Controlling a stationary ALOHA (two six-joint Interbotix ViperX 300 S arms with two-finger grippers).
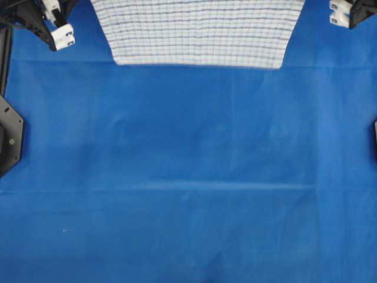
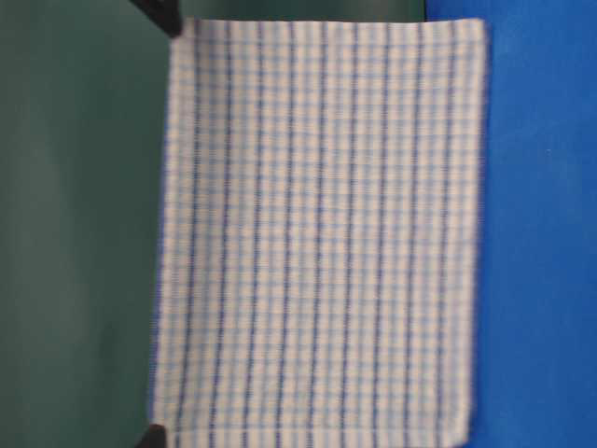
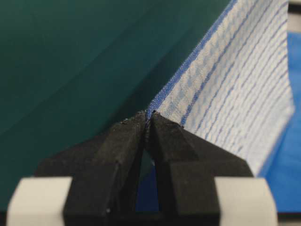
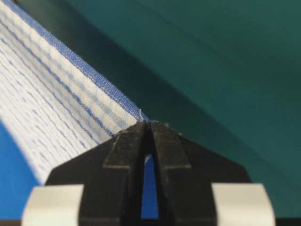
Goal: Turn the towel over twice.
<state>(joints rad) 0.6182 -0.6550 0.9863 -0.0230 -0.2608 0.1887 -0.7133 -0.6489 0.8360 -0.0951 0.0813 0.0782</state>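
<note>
The towel (image 1: pixel 200 32), white with thin blue stripes in a check, hangs spread flat and taut between both grippers at the far side of the table. In the table-level view the towel (image 2: pixel 317 233) hangs upright, with a black fingertip (image 2: pixel 163 14) at the upper left corner and a second black fingertip (image 2: pixel 155 435) at the lower left. My left gripper (image 3: pixel 148 117) is shut on one hemmed corner of the towel (image 3: pixel 235 70). On the opposite corner of the towel (image 4: pixel 42 80) my right gripper (image 4: pixel 146 123) is shut. The lower hem is at or just above the blue sheet; I cannot tell if it touches.
A plain blue sheet (image 1: pixel 188 177) covers the whole table. A dark green backdrop (image 2: pixel 75 233) stands behind the towel. Black arm mounts sit at the left edge (image 1: pixel 9 135) and the right edge (image 1: pixel 374 138) of the table.
</note>
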